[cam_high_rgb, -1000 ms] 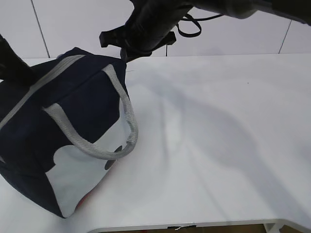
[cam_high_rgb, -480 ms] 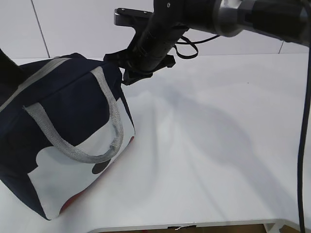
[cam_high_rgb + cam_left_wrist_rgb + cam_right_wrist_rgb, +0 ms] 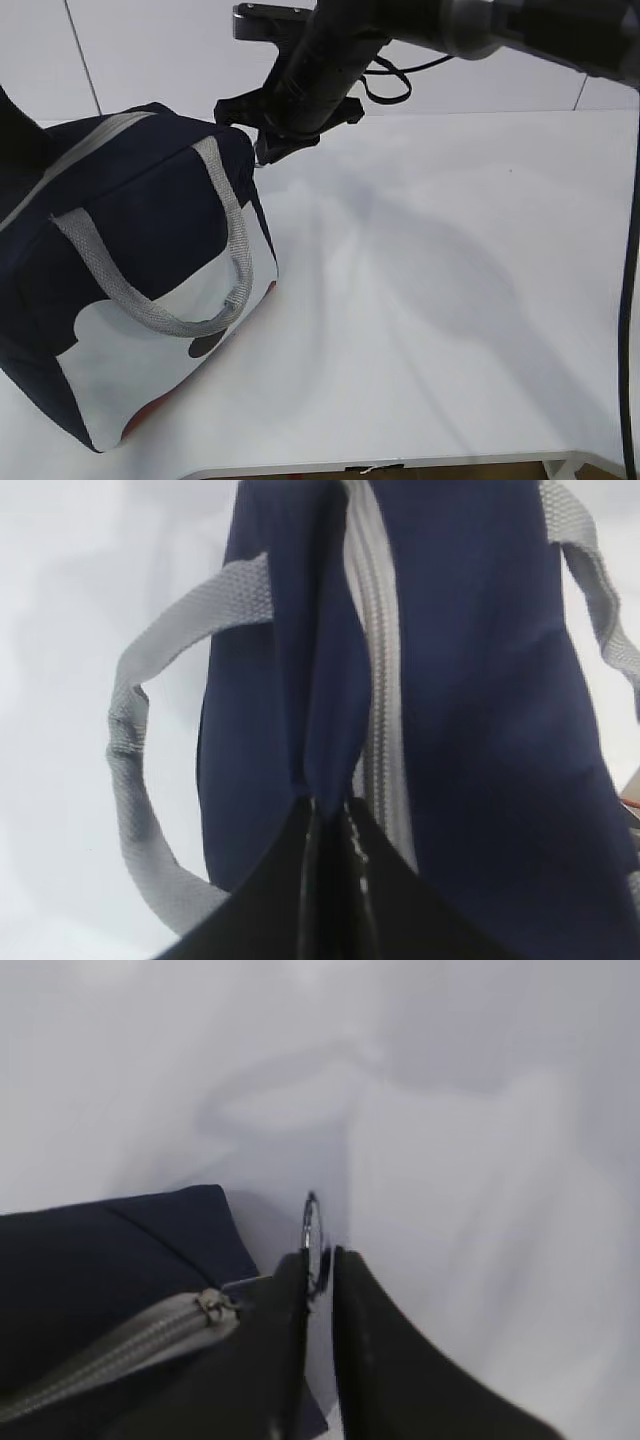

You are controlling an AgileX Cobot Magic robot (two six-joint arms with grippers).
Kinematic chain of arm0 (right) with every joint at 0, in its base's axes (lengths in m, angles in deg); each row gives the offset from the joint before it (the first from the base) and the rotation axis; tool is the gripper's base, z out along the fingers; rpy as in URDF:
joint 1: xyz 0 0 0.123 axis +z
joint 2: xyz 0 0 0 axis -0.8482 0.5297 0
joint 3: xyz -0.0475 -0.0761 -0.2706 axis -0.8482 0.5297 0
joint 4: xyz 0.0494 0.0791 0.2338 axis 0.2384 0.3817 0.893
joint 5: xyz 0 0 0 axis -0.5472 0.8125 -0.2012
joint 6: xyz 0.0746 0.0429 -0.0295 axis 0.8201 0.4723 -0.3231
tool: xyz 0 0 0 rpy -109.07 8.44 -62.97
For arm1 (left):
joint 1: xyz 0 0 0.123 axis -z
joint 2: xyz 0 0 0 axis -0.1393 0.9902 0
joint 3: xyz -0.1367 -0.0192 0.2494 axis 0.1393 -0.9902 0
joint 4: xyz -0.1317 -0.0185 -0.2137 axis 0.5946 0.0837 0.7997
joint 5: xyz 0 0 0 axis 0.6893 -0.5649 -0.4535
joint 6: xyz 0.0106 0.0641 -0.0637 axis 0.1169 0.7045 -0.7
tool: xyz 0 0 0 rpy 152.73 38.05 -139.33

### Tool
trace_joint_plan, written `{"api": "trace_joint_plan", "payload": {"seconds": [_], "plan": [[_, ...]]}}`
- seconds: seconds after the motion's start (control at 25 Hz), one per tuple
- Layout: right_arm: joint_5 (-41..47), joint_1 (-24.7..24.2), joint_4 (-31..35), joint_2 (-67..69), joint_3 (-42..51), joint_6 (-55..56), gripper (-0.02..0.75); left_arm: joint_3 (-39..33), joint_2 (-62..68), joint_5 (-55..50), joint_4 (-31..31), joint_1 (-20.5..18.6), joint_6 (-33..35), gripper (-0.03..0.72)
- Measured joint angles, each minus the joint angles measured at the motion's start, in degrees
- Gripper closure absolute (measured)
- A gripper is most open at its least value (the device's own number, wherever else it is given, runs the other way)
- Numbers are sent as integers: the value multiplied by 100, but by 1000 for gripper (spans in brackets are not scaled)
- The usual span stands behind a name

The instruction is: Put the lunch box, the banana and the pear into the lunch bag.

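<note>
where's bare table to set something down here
The widest bare patch is the white table to the right of the lunch bag, running to the front and right edges. It is crowded at the bag's top right corner, where the right claw is opening at the zipper ring, and at the bag's left end.

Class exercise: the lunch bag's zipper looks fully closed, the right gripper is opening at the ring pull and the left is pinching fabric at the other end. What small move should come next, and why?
Probably the right gripper, opening at the ring pull at the corner of the lunch bag, should close on it and draw it back along the zipper toward the left gripper. The zipper is closed, so nothing can go in, and the left's pinch on the fabric braces the bag.
</note>
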Motion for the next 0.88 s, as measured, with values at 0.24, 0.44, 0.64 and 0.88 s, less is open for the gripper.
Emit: {"api": "trace_joint_plan", "payload": {"seconds": [0.24, 0.44, 0.64, 0.88], "plan": [[436, -11, -203, 2, -649, -13, 431, 0, 0, 20, 38, 0, -385, 589], [1428, -21, -668, 2, -1474, -27, 328, 12, -23, 68, 50, -2, -500, 369], [1942, -21, -1154, 2, -2304, -27, 318, 355, -131, 144, 3, -14, -1036, 312], [1991, -21, -1251, -61, -2664, -27, 317, 1027, -155, -189, -723, -105, -2446, 307]]}}
